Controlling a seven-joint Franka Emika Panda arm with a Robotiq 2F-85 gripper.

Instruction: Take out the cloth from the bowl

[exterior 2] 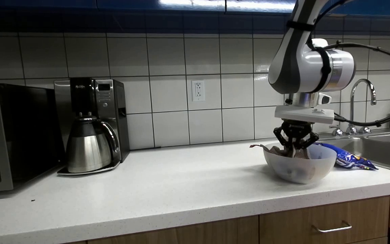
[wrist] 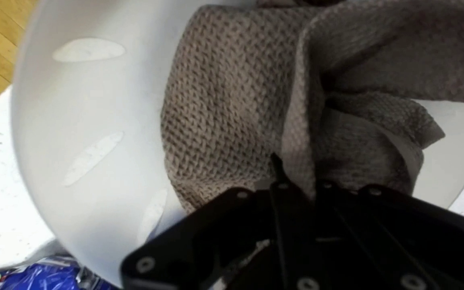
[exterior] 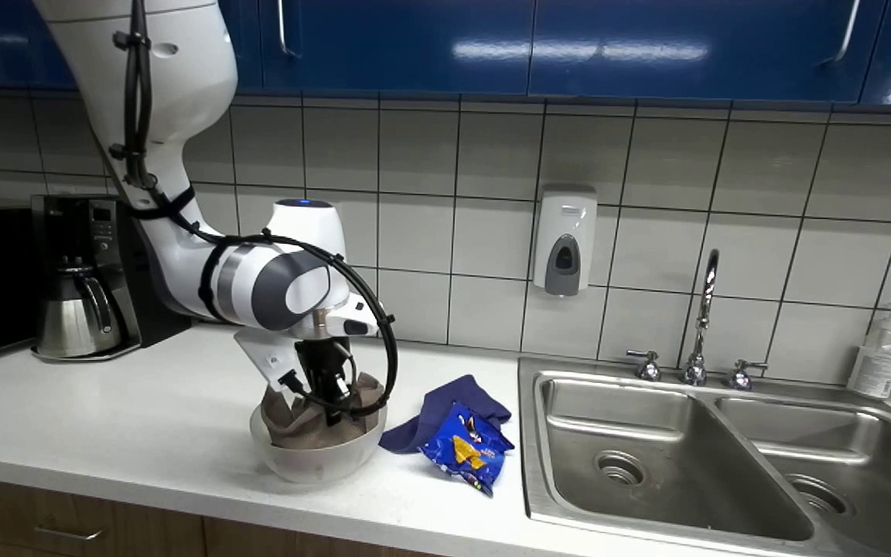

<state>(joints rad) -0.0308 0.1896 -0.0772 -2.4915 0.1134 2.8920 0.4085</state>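
Pinched cloth (wrist: pixel 264 104) between fingers (wrist: pixel 282 201) | seemingly completed grasp | had yet to lift cloth clear of bowl (exterior: pixel 318 462), at 7 o'clock in an exterior view

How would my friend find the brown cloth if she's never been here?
Find the metal sink, then follow the white counter to the frosted bowl. Bunched in it, pinched by the gripper, is the brown cloth. Unlike the purple-blue cloth on the counter, it's brown.

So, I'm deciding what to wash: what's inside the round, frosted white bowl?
A crumpled, textured brown cloth, one fold pinched in the black two-fingered hand. The cloth covers much of the bowl, so whatever might lie beneath cannot be seen.
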